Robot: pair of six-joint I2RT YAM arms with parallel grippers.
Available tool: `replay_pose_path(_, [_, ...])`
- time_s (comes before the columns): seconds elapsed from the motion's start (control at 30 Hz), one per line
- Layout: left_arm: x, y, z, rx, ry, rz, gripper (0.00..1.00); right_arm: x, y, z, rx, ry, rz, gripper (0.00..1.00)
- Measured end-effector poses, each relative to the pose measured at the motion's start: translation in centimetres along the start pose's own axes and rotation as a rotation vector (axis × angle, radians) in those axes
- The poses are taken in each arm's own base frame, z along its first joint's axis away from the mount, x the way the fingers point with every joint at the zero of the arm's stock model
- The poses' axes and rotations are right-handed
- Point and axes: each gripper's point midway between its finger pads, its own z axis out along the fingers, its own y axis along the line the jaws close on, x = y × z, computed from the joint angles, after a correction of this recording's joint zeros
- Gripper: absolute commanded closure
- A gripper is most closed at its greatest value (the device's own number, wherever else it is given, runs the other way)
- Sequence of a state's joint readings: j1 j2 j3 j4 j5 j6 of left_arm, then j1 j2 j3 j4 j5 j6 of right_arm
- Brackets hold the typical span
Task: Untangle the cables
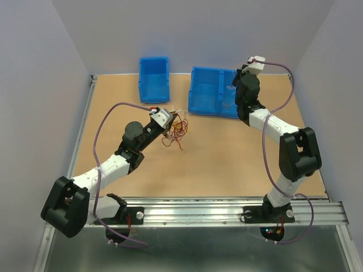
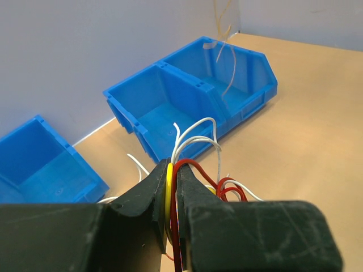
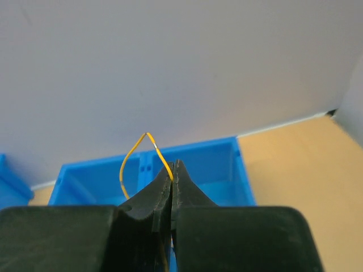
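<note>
The cables (image 1: 177, 130) form a small clump of red, yellow and white loops hanging just above the table's middle. My left gripper (image 1: 169, 122) is shut on them. In the left wrist view, a yellow and a red wire (image 2: 195, 165) are pinched between the left gripper's (image 2: 172, 168) jaws, and white loops rise past the tips. My right gripper (image 1: 239, 76) hangs over the double blue bin (image 1: 191, 90). It is shut on one thin yellow cable (image 3: 133, 158), which arcs up left of the right gripper (image 3: 173, 170).
A single blue bin (image 1: 140, 79) stands at the back, left of the double bin. In the left wrist view, the double bin (image 2: 170, 73) lies ahead, with thin pale wires (image 2: 229, 68) dangling over its far compartment. The single bin (image 2: 17, 141) is at the left. Walls close in the back and sides.
</note>
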State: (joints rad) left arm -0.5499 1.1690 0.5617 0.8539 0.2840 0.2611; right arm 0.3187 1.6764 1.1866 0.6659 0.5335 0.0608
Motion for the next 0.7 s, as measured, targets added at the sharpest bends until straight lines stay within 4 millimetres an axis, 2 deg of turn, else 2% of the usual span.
replay_pose_path(0.03, [0.0,0.0,0.0,0.0,0.0,0.0,0.81,1.1,0.4,0.4,-0.01,0.031,0.001,0.99])
replay_pose_path(0.13, [-0.4,0.0,-0.1,0.0,-0.007,0.005,0.81,6.2,1.0,1.4,-0.013,0.157,-0.007,0.99])
replay_pose_path(0.2, [-0.8,-0.1,-0.2,0.002,-0.016,0.007,0.81,9.3,0.5,1.0,0.008,0.238,-0.034,0.99])
replay_pose_path(0.27, [-1.0,-0.2,-0.2,0.004,-0.022,0.008,0.81,11.5,-0.5,0.6,0.049,0.294,-0.063,0.99])
replay_pose_path(0.4, [-1.0,-0.4,-0.2,0.009,-0.022,0.007,0.81,13.5,-1.9,0.0,0.115,0.352,-0.101,0.99])
replay_pose_path(0.6, [-1.0,-0.4,-0.2,0.011,-0.022,0.011,0.81,15.4,-1.8,1.7,0.176,0.38,-0.089,1.0])
replay_pose_path(0.7, [-1.0,-0.5,-0.2,0.012,-0.023,0.011,0.81,16.0,-2.8,1.3,0.234,0.396,-0.074,0.99])
